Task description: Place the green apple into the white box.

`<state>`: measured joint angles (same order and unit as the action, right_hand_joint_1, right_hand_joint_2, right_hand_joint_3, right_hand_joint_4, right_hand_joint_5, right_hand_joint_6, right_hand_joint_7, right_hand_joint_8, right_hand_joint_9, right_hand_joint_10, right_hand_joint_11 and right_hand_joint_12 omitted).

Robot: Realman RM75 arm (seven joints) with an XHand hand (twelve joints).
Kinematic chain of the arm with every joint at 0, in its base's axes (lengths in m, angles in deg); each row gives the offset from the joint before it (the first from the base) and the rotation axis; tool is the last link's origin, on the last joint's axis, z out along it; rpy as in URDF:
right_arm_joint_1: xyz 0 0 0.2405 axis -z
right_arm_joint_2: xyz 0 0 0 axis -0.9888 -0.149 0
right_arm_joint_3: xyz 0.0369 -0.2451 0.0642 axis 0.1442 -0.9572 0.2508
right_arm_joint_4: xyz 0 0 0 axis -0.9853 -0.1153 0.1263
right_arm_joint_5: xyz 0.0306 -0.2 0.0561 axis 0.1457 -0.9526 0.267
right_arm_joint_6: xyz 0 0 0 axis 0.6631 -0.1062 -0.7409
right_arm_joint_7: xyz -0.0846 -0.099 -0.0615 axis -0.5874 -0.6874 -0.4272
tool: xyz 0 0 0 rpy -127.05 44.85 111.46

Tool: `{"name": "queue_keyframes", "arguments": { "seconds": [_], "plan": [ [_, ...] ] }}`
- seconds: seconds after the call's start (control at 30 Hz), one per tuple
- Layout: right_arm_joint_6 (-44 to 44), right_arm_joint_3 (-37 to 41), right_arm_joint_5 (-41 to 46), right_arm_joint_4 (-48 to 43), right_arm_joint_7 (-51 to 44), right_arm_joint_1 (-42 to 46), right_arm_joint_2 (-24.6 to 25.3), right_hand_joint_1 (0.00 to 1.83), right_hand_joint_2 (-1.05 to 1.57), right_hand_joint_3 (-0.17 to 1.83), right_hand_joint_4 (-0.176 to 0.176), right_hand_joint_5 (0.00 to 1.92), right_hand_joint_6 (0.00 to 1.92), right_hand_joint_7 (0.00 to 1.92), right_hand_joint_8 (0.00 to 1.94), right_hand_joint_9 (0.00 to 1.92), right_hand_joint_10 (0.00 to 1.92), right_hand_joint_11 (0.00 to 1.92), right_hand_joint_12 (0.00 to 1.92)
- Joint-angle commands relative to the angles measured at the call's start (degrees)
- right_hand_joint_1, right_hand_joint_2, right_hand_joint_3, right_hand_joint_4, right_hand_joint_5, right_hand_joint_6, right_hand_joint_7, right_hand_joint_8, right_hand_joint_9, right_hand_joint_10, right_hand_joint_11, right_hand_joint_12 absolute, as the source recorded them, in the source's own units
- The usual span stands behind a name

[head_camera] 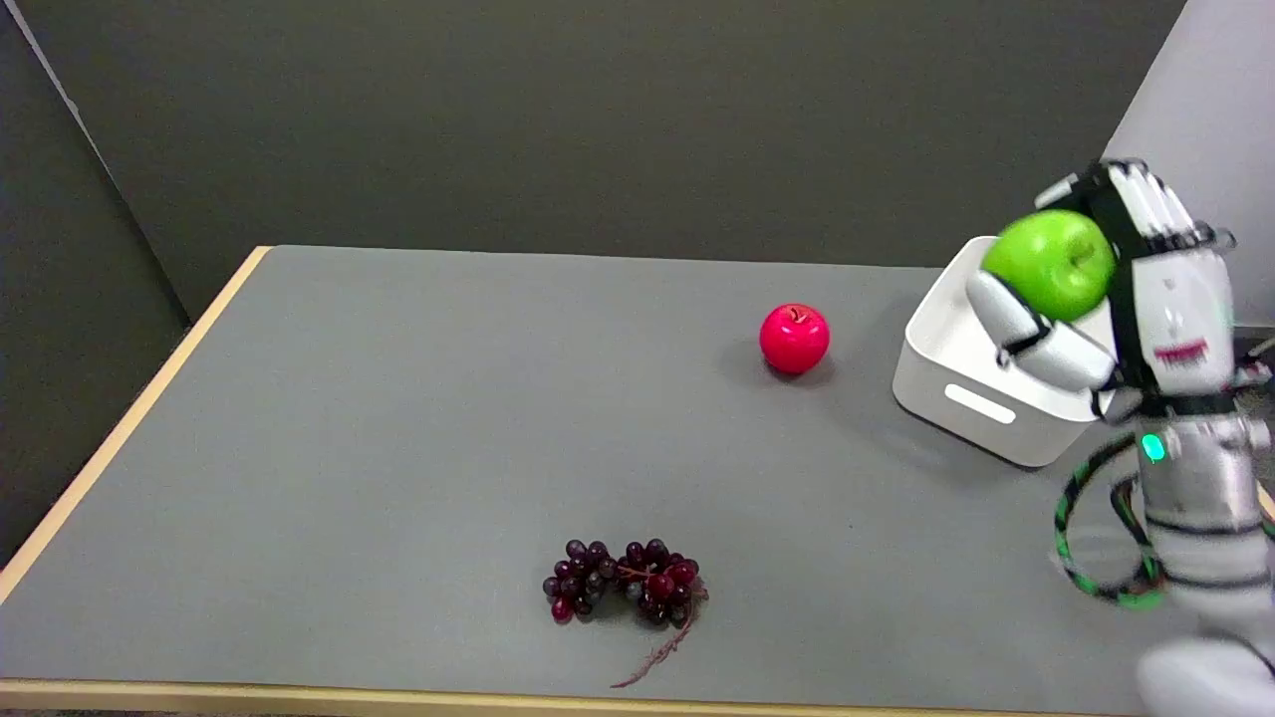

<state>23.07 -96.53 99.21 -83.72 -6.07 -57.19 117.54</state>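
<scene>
The right robot hand [1116,299] grips the green apple [1051,261] in its fingers, above the white box [956,383].

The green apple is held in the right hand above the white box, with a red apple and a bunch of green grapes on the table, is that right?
Only the grapes' colour is wrong: the head view shows dark purple grapes.
</scene>
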Motion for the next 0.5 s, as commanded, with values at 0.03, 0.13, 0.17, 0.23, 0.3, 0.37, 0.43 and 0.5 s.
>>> {"name": "queue_keyframes", "arguments": {
  "seconds": [0.03,0.13,0.17,0.23,0.3,0.37,0.43,0.5],
  "plan": [
    [-37.4,6.22,8.27,21.73,0.38,-29.49,-1.6,0.83,1.0,0.88,-0.004,0.59,1.92,0.25,1.94,0.7,1.92,0.34,1.92],
    [-41.29,3.08,10.45,27.39,0.38,-33.93,-1.52,0.83,1.0,0.88,-0.004,0.59,1.92,0.25,1.94,0.7,1.92,0.33,1.92],
    [-42.46,2.03,11.88,29.84,0.38,-35.29,-1.43,0.83,1.0,0.88,-0.004,0.59,1.92,0.25,1.94,0.7,1.92,0.33,1.92],
    [-43.42,0.06,13.65,32.63,0.37,-36.61,-1.28,0.83,1.0,0.88,-0.004,0.59,1.92,0.25,1.94,0.7,1.92,0.32,1.92],
    [-44.32,-1.61,15.32,35.06,0.29,-37.33,-0.94,0.83,1.0,0.88,-0.004,0.59,1.92,0.25,1.94,0.7,1.92,0.32,1.92],
    [-45.2,-2.29,15.84,36.81,0.04,-37.47,-0.13,0.83,1.0,0.88,-0.004,0.59,1.92,0.24,1.94,0.7,1.92,0.32,1.92],
    [-46.21,-2.12,15.91,38.5,-0.1,-36.89,0.97,0.83,1.0,0.88,-0.004,0.59,1.92,0.24,1.94,0.7,1.92,0.32,1.92],
    [-46.67,-2.21,16.49,39.05,-0.1,-35.85,1.52,0.83,1.0,0.88,-0.004,0.59,1.92,0.24,1.94,0.7,1.92,0.32,1.92]
  ]
}}
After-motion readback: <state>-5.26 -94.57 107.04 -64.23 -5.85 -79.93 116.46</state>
